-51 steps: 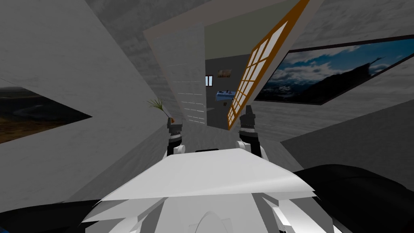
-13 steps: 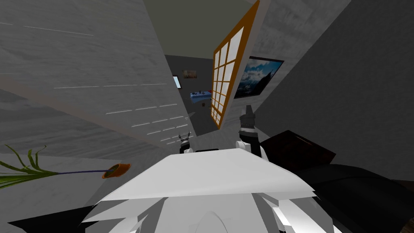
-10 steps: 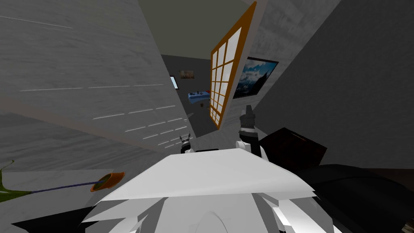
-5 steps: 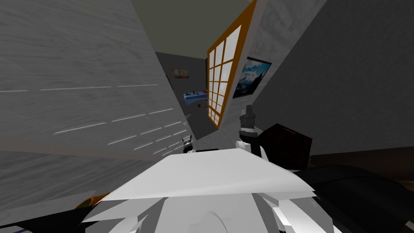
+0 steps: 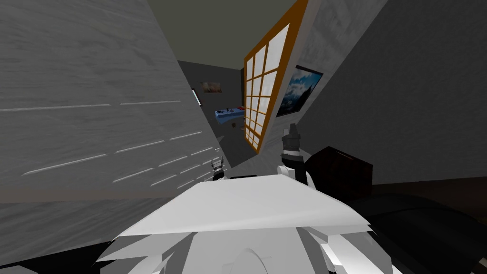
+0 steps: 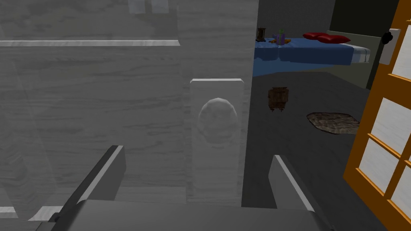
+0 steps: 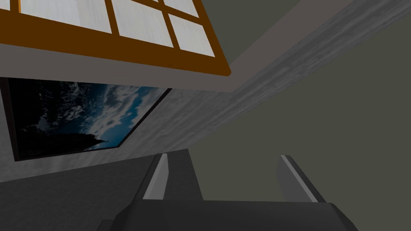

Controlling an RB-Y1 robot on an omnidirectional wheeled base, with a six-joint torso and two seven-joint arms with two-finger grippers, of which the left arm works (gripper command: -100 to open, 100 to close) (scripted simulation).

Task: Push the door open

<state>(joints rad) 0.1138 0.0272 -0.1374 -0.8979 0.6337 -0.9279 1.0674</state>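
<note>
Plainly risking a snag at the left gripper [image 6: 196,154]: with its fingers [image 6: 102,176] spread wide and empty to either side of the round knob [image 6: 218,120], could catch a blade on that knob or on its raised plate [image 6: 216,180] while pressing forward. Cannot tell whether already touching the grey door [image 6: 100,100] or stopping just short of it. Pushing this near the door's free edge, could also slide off into the opening and lose the push altogether. Further out, could clip the orange-framed glazed door [image 6: 363,140], standing ajar across the opening from the grey one, if drifting that way. Need not worry about the blue bed [image 6: 313,50], well apart in the room beyond.

Holding the left arm low and forward, aimed square at the grey door, which looms close on the robot's left. Holding the right gripper [image 5: 291,129] raised and pointing upward, just beside a dark cabinet [image 5: 340,171], with its fingers [image 7: 156,178] likewise parted and gripping nothing.
</note>
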